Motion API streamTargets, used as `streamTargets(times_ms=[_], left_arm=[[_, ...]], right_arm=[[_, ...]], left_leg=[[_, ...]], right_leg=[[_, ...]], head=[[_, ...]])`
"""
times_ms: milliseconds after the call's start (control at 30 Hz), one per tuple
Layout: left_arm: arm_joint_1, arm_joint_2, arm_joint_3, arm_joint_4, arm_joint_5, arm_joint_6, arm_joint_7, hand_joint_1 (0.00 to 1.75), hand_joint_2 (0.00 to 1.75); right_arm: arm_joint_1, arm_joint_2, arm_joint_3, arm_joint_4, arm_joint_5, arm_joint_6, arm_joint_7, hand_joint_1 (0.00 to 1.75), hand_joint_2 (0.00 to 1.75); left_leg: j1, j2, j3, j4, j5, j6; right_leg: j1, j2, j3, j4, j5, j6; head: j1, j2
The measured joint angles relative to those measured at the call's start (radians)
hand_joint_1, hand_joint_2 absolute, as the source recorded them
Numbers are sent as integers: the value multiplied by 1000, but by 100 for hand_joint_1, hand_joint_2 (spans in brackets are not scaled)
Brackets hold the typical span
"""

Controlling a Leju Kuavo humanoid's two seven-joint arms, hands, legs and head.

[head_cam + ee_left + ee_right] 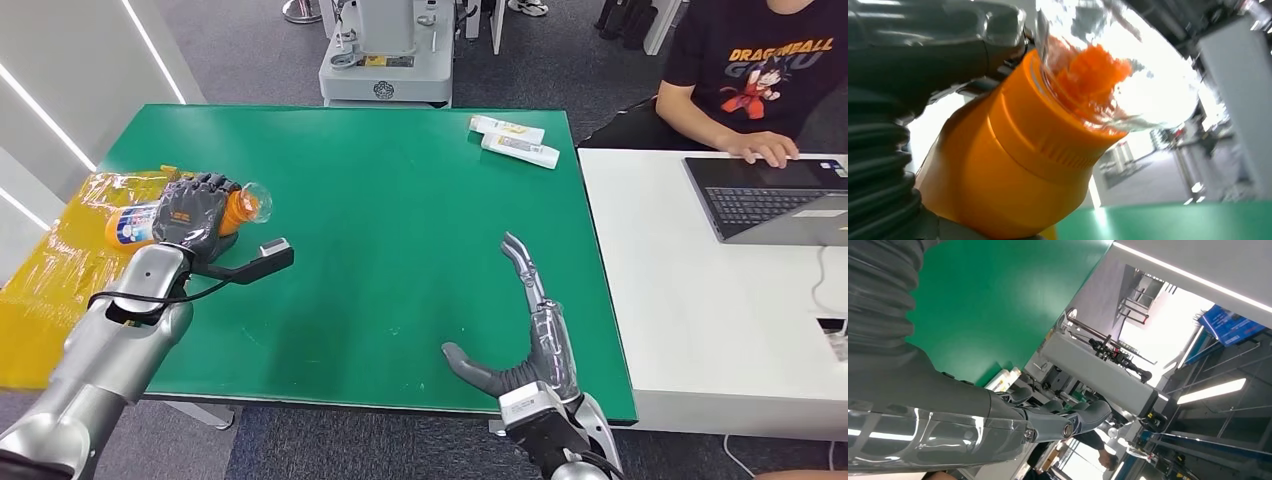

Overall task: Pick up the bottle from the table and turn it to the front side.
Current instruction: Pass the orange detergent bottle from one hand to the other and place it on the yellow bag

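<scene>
A: Starting at the left, what has the left hand (pixel 195 213) got?

B: Its fingers (pixel 212 188) are wrapped round the bottle (pixel 140 222), an orange one with a blue and white label and a clear cap. It is held over the left end of the green bench (pixel 400 220), beside the yellow film-wrapped box. It is lifted clear, not resting there.

A: How would you expect it to handle?

B: I'd judge it light and fairly stiff, smooth plastic, so a bit slippery when turned. The left wrist view shows the clear cap (pixel 1128 65) thin and glassy over the orange nozzle; I'd keep off that, it looks like it could crack or pop off.

A: So where should the hold be?

B: Round the middle of the body, over the label, where the hand is now. The wide orange shoulder (pixel 1013 165) gives the fingers something to stop against if it slides.

A: And further right?

B: The right hand (pixel 525 330) is held up near the bench's front edge with its fingers stretched out, holding nothing. Two white tubes (pixel 513 141) lie at the far right corner, well apart from both hands. Past the bench, a person (pixel 760 70) sits at a laptop (pixel 775 195) on a white desk (pixel 690 300).
</scene>
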Motion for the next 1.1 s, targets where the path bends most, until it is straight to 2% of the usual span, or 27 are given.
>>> streamTargets(times_ms=[300,567,1100], left_arm=[[1,5,14,130,-55,24,49,175,175],[39,21,58,198,-82,103,64,175,175],[127,26,140,255,-157,150,101,175,175]], right_arm=[[1,4,0,0,-13,18,2,0,175],[1,13,0,0,-25,28,10,0,175],[-10,14,1,10,-55,83,1,0,175]], left_leg=[[0,0,0,0,0,0],[0,0,-1,0,0,0],[0,0,-1,0,0,0]], right_leg=[[0,0,0,0,0,0],[0,0,0,0,0,0],[0,0,0,0,0,0]], head=[[0,0],[0,0],[0,0]])
